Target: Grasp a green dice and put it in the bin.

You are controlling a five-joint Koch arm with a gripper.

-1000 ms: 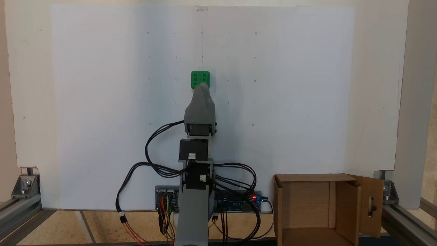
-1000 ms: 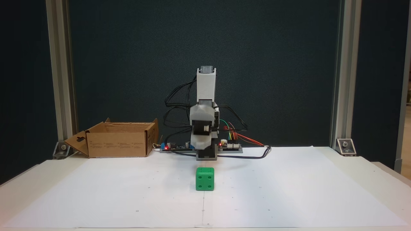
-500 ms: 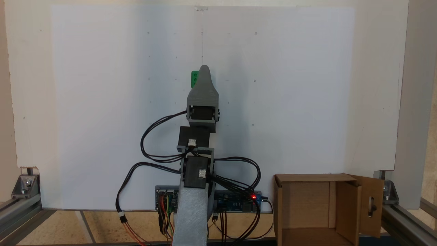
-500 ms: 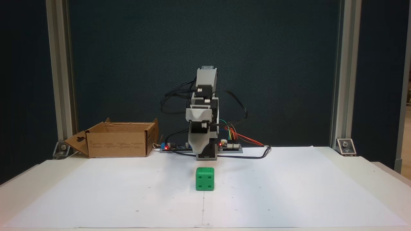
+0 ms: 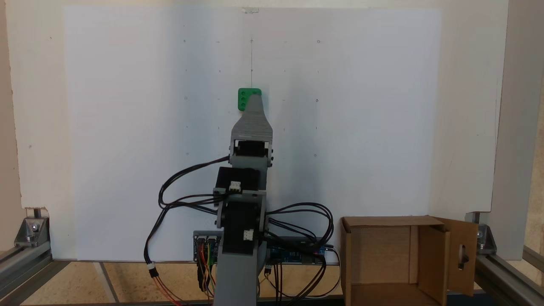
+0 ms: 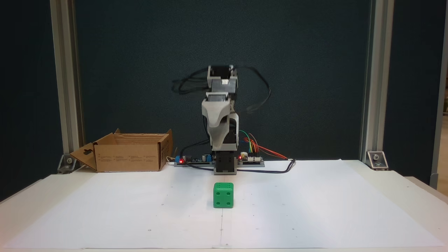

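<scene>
Bin (image 6: pixel 130 157) at left in front-facing fixed view, open top up, ready for drop; well apart from green dice (image 6: pixel 223 195). Dice sits free on white paper on desk (image 6: pixel 315 210), centre line, untouched. Gripper (image 6: pixel 219 145) raised behind it, pointing down; fingers stacked, cannot tell their spread

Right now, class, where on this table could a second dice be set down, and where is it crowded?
Free: the white paper on both sides of the dice. Crowded: the back edge, with the bin, arm base, circuit boards and cables.
</scene>
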